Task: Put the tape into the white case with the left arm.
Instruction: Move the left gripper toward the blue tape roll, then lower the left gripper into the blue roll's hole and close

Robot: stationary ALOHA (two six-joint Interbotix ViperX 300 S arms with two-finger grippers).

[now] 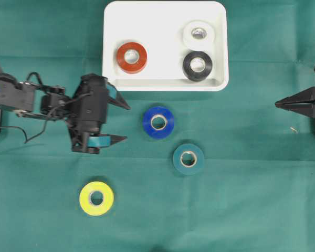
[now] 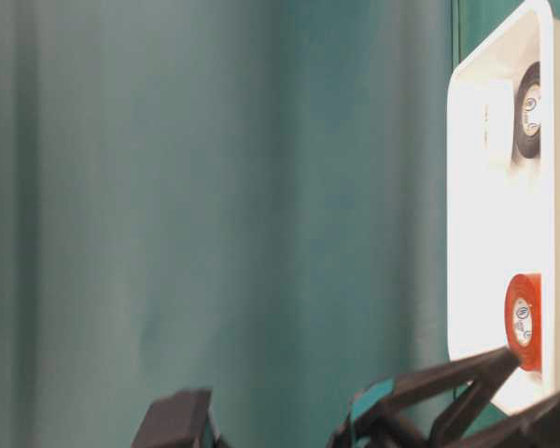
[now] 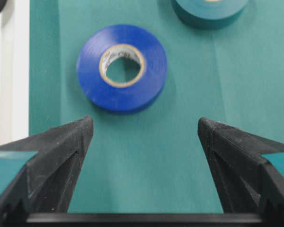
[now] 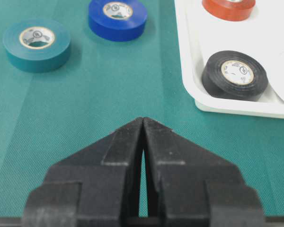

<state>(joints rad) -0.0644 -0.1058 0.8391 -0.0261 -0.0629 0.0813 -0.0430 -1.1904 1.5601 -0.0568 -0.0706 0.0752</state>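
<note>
The white case (image 1: 163, 21) lies at the back and holds a red tape (image 1: 131, 57), a white tape (image 1: 198, 33) and a black tape (image 1: 197, 65). On the green cloth lie a blue tape (image 1: 158, 122), a teal tape (image 1: 188, 158) and a yellow tape (image 1: 96, 198). My left gripper (image 1: 128, 123) is open and empty, just left of the blue tape, its teal-banded fingers pointing at it. In the left wrist view the blue tape (image 3: 121, 67) lies flat just beyond the spread fingertips (image 3: 85, 125). My right gripper (image 1: 277, 104) is shut on nothing at the right edge.
The case's front rim (image 4: 236, 108) runs close behind the blue tape (image 4: 117, 19). The teal tape (image 3: 209, 10) lies just past the blue one, to its right. A green curtain (image 2: 215, 187) hangs at the back in the table-level view.
</note>
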